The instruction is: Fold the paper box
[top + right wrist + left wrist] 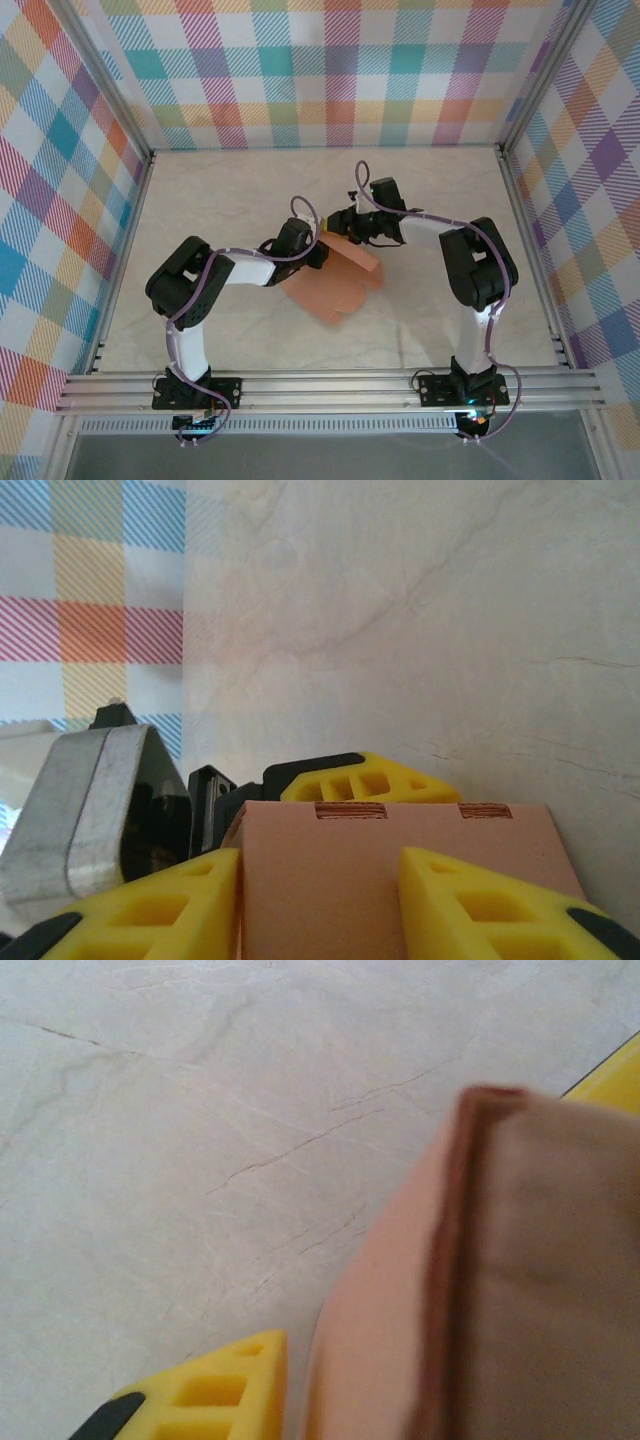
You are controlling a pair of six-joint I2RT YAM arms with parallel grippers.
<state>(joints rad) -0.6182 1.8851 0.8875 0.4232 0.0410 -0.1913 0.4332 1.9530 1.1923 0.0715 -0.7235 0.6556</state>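
Bare surface all round; paper box between left end effector and right end effector; cannot tell either grip.

Paper box: one, in the middle of the table.
Arms: two, the left arm and the right arm.
Grippers: two, the left gripper and the right gripper, both at the box.
Yellow fingers in the right wrist view: three, two near and one far.
Slits in the far edge of the box: two.
Purple cables: two, one on each arm.
Plaid walls: three, at left, far and right.
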